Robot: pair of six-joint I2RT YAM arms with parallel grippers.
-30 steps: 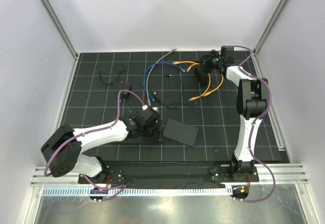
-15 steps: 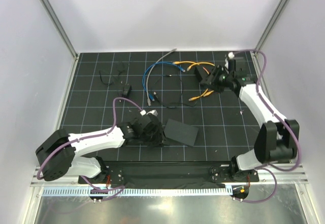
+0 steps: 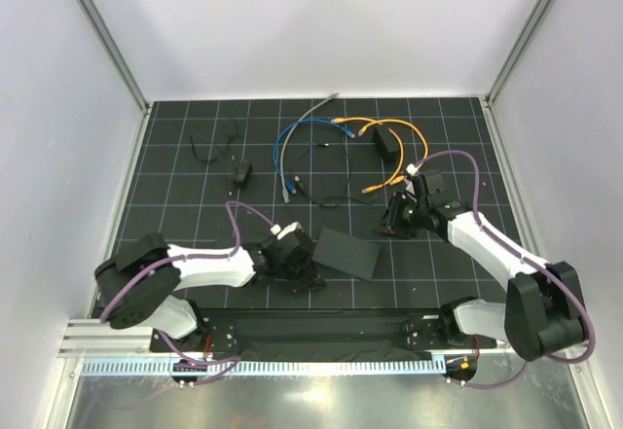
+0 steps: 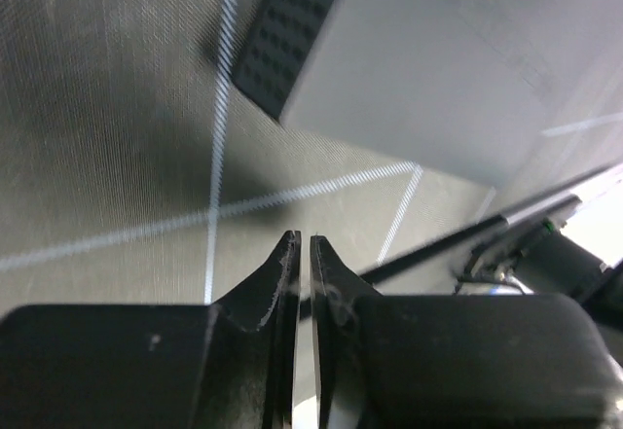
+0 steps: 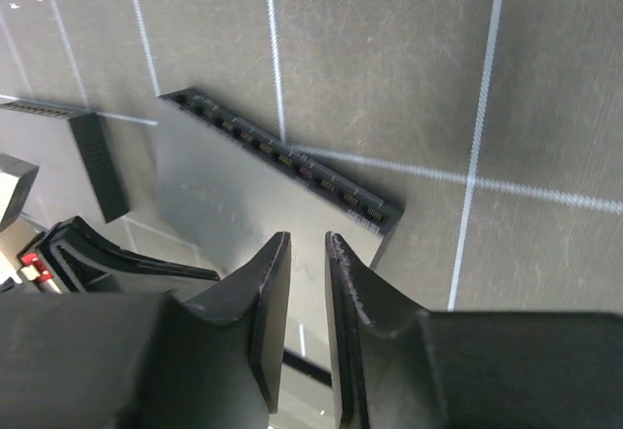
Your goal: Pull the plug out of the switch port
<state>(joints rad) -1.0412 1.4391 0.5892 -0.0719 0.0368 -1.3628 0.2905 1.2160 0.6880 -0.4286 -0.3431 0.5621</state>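
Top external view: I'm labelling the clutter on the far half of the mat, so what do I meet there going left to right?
thin black wires → small black block → blue cable → black switch box

Top camera: high over the near edge, overlooks whole worktop point(image 3: 165, 186). Wrist cameras: close, pointing downward; both share the flat black slab point(image 3: 348, 252).

No text, label, brand, number or sign can be read in any view. Nothing legible is seen on the flat grey device point(image 5: 243, 205) lying towards the near edge of the worktop point(image 3: 195, 118).
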